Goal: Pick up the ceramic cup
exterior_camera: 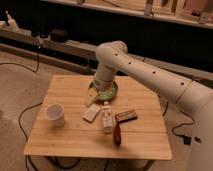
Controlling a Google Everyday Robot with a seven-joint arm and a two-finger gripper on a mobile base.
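The ceramic cup (pixel 54 114) is small and white with a greyish inside. It stands upright on the left part of the wooden table (pixel 65 142). My white arm reaches in from the right and bends down over the back middle of the table. My gripper (pixel 94 95) hangs high over the wide green bowl (pixel 111 94), well to the right of and behind the cup, not touching it.
A small white packet (pixel 91 113), a clear bottle with a white cap (pixel 107 119), a brown bar (pixel 126 116) and a red object (pixel 117 134) lie mid-table, right of the cup. Cables run on the floor to the left. A low ledge runs behind the table.
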